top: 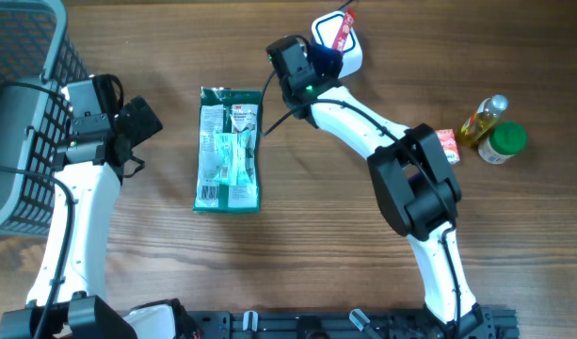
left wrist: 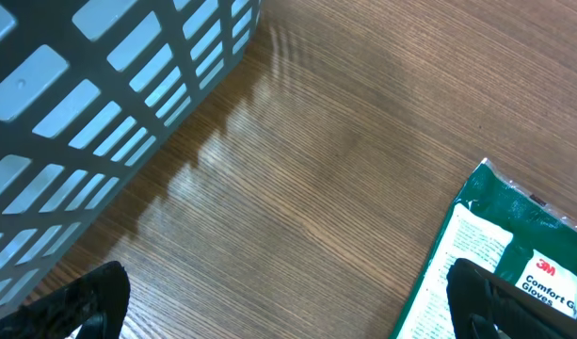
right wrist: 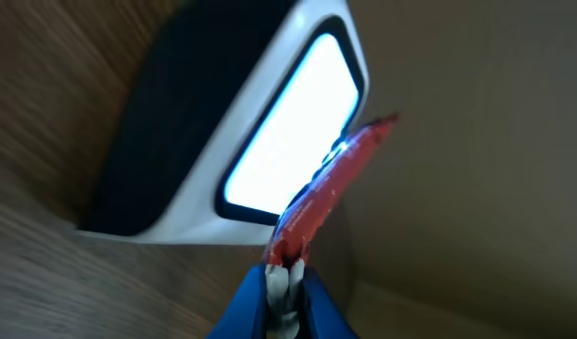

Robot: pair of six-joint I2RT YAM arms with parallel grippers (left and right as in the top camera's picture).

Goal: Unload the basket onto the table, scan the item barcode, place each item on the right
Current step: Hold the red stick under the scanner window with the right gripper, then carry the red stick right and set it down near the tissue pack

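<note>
Packet (right wrist: 330, 193), red and flat, is clamped by its lower edge between the blue fingertips (right wrist: 255, 303) of the right gripper (right wrist: 286, 282). The packet rises from the closed jaws, tilted to the right in the wrist view. Its upper part lies across the lit window of the white scanner (right wrist: 260, 141), which stands directly ahead of the fingers. Whether packet and scanner touch cannot be determined.

The left gripper (left wrist: 288, 315) is released: its black fingertips (left wrist: 86, 301) are spread fully apart with only the wooden table (left wrist: 316, 141) between them. The grey basket (left wrist: 72, 104) lies ahead of it to the left. The green glove pack (left wrist: 514, 254) lies flat ahead to the right, just beside the right-hand fingertip.

In the overhead view, a bottle (top: 484, 121), a green-lidded jar (top: 503, 143) and a small red box (top: 447, 144) stand well apart from both grippers.
</note>
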